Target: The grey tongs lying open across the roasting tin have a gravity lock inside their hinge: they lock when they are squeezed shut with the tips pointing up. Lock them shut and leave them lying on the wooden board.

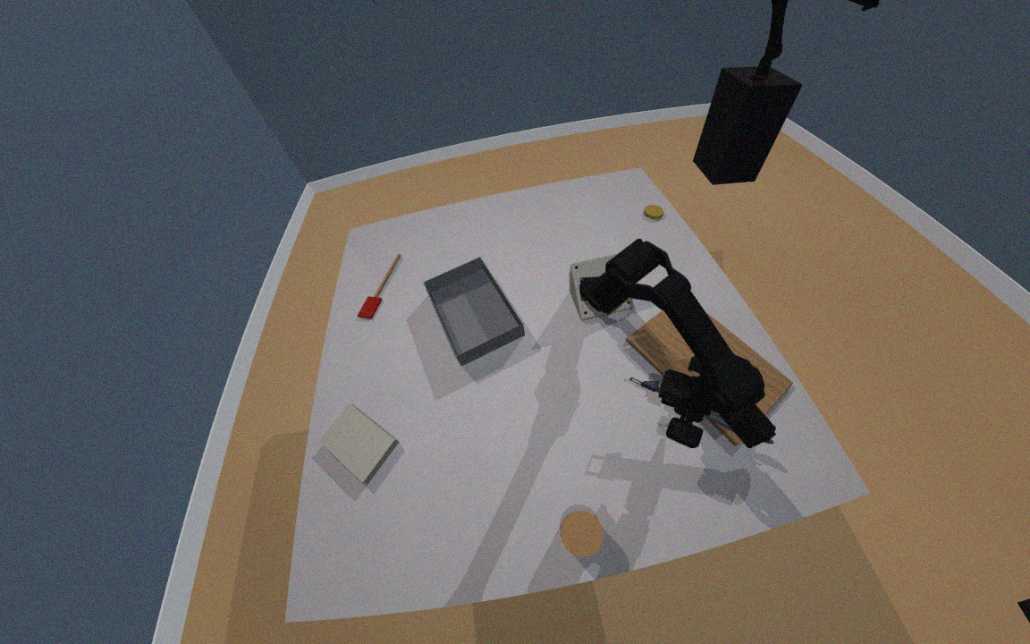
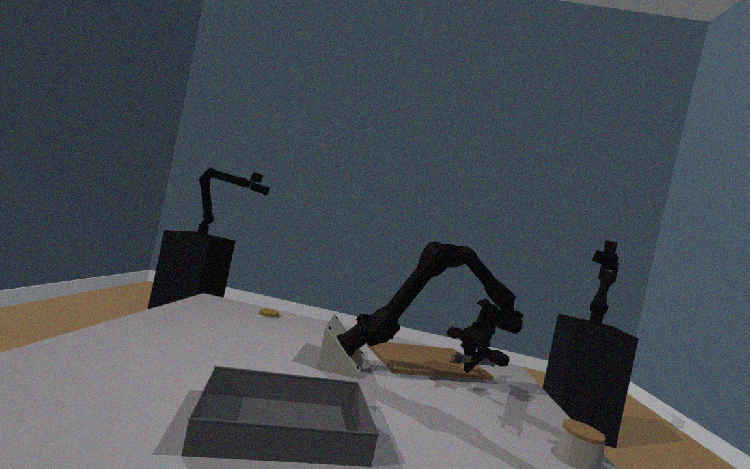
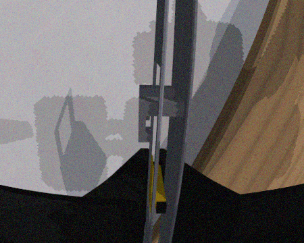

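My gripper point(image 1: 660, 389) point(image 2: 469, 363) point(image 3: 151, 156) is shut on the grey tongs point(image 1: 645, 385) point(image 2: 458, 358) point(image 3: 184, 67). In the wrist view their two arms run close together, nearly parallel, between the black fingers, with a yellow part showing between them. The tongs are in the air beside and above the near edge of the wooden board point(image 1: 771, 384) point(image 2: 407, 353) point(image 3: 280, 101). One end sticks out past the gripper in the top view; the arm hides much of the rest. The lock inside the hinge is not visible. The roasting tin point(image 1: 493, 350) point(image 2: 284, 446) is empty.
A jar with a wooden lid point(image 1: 581, 534) point(image 2: 583, 430) stands near the table's edge. A pale block point(image 1: 358, 443), a red spatula point(image 1: 369, 307) and a yellow disc point(image 1: 653, 211) point(image 2: 269, 312) lie farther off. Other arms stand on black pedestals beyond the table.
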### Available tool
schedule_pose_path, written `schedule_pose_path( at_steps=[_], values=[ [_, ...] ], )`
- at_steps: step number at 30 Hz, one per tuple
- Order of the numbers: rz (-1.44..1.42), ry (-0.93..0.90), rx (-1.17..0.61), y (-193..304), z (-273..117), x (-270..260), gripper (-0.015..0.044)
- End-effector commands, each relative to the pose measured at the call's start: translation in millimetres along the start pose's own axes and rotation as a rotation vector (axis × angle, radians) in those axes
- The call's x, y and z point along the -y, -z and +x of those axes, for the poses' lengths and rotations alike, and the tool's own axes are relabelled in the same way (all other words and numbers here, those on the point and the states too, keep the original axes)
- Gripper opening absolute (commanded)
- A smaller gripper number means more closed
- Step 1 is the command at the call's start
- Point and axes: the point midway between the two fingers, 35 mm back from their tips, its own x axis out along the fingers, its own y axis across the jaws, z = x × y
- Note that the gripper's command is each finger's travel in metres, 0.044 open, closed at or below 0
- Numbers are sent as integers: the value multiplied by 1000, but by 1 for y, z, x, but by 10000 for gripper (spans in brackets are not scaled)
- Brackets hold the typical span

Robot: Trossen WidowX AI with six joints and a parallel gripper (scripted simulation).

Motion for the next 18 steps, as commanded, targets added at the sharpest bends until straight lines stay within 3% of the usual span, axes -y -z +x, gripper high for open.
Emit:
schedule_pose_path(
  at_steps=[1,18],
  values=[
    [-25,10,10,6,0,14,-150],
    [-137,13,17,25,-8,72,-150]
  ],
)
